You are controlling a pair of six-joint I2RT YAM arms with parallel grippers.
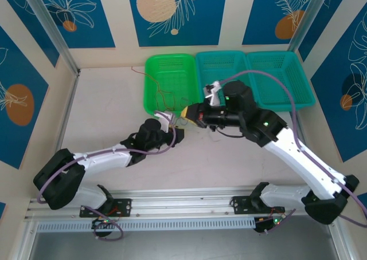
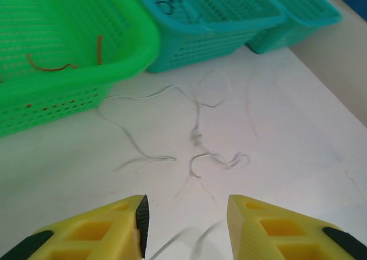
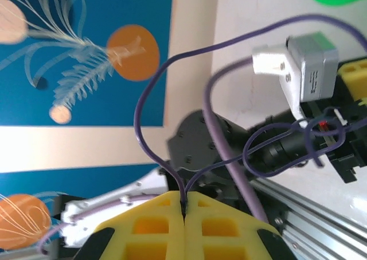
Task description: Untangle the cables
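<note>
Seen from above, both arms are gathered before a green basket [image 1: 172, 74]. Thin whitish cables [image 2: 198, 137] are shown looping loose on the table [image 2: 309, 128] by the left wrist camera, just beyond the partly parted left gripper [image 2: 186, 205]; the right gripper [image 3: 184, 200] is seen with fingers pressed together.

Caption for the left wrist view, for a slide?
Left gripper open above whitish cables beside the green basket.

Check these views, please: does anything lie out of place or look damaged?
Yes. The whitish cables lie in loose loops on the bare table, in front of the green basket, while a red-orange cable already lies inside it. Nothing looks damaged or spilled.
</note>
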